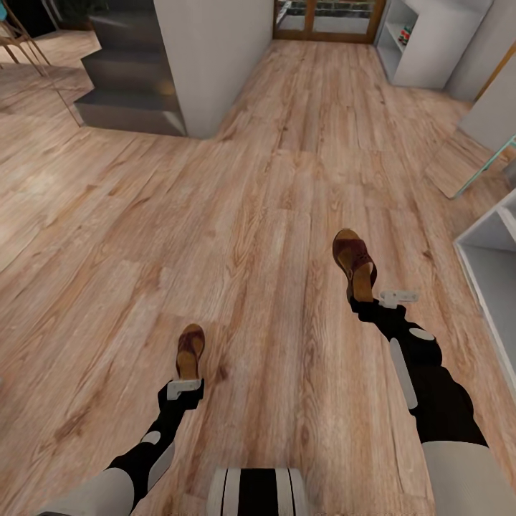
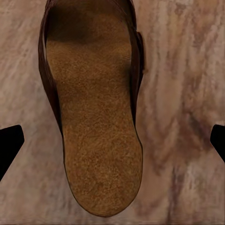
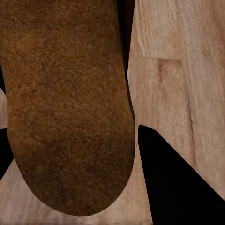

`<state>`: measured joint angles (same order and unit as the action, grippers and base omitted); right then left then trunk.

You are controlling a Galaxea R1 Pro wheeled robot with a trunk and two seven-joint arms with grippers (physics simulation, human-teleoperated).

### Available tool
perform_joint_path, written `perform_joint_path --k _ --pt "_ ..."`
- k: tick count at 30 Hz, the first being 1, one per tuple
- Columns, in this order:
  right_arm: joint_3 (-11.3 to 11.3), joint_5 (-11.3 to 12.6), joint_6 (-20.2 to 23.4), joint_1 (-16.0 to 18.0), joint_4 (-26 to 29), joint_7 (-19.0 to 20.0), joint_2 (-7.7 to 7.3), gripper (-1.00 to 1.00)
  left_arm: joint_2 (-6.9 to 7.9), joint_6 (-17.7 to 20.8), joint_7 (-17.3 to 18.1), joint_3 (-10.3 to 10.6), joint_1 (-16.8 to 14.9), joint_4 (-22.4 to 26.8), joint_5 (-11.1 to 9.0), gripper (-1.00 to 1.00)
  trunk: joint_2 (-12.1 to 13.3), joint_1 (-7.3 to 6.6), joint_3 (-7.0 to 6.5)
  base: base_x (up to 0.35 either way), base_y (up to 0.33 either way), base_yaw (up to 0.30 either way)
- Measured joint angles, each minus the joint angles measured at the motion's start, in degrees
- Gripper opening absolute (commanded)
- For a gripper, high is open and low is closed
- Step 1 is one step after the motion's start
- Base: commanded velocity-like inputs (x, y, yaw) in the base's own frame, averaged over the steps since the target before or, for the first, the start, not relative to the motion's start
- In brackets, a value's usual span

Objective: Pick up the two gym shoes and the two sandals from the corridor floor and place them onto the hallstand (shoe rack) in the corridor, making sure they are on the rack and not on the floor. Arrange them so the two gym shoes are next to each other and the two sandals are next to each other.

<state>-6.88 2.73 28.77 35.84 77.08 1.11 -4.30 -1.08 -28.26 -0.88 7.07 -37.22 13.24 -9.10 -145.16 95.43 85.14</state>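
Two brown sandals show, one of them on the wood-plank corridor floor. In the left wrist view one sandal, the left one in the head view, lies flat between the fingertips of my left gripper, which stand wide apart at its heel without touching it. My left gripper is open. The other sandal looks raised off the floor, and my right gripper is shut on its heel end. Close up, its tan footbed sits against a black finger. The gym shoes are out of view.
A low white open unit stands at the right edge; I cannot tell whether it is the hallstand. A white shelving unit is at the back right. Grey steps and a white wall block are at the back left.
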Motion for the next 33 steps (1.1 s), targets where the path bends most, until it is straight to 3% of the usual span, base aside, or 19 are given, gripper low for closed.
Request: perform_joint_path --k 11,17,21,33 --pt "0.0 0.0 0.0 0.0 0.0 0.0 -0.01 -1.0 0.0 0.0 0.0 0.0 0.0 0.0 0.0 1.0 -0.1 0.28 3.46 0.0 0.0 0.0" --pt "0.0 0.0 0.0 0.0 0.0 0.0 0.01 -1.0 0.0 -0.1 0.0 -0.1 0.0 0.0 0.0 1.0 -0.2 0.28 3.83 0.0 0.0 0.0" --pt "0.0 0.0 0.0 0.0 0.0 0.0 -0.01 -1.0 0.0 -0.1 0.0 -0.1 0.0 0.0 0.0 1.0 -0.2 0.39 5.0 0.0 0.0 0.0" --pt "0.0 0.0 0.0 0.0 0.0 0.0 0.0 -1.0 0.0 -1.5 -0.1 -0.1 0.0 0.0 0.0 1.0 -0.2 0.38 5.2 0.003 0.0 0.0"
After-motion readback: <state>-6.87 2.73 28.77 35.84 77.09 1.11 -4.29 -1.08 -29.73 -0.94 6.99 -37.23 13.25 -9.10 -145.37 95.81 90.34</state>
